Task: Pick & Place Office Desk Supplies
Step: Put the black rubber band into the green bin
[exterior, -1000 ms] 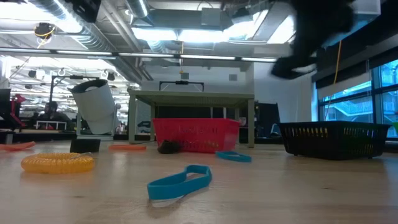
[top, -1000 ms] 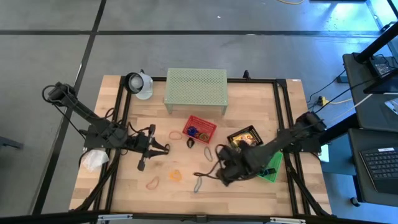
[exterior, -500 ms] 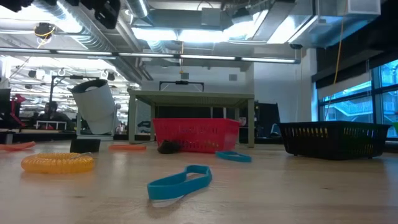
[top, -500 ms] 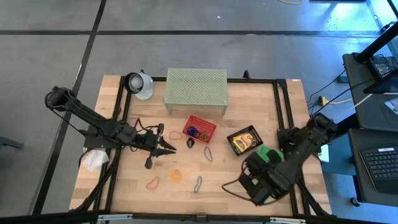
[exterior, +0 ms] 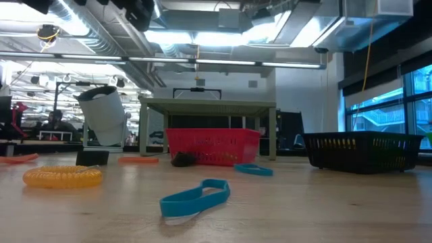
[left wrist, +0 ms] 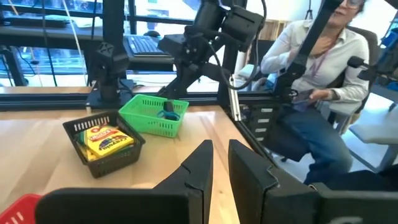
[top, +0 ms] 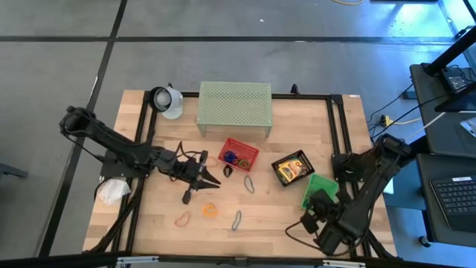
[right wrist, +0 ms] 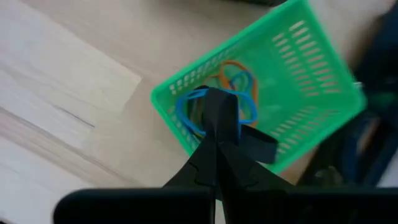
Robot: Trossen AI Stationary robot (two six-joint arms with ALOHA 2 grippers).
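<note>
Pulling back toward the worktop's near right corner, the right end effector (right wrist: 217, 121), fingers together and empty, has uncovered the green basket (top: 318, 187) with its loops inside; the left end effector (top: 210, 177), fingers slightly apart and empty, has advanced toward the orange loop (top: 211, 210) mid-worktop, likely next.

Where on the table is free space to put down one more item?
Bare wood lies between the green shelf and the black basket, and along the front edge left of the green basket. The middle is crowded: red basket, loops, left gripper.
</note>
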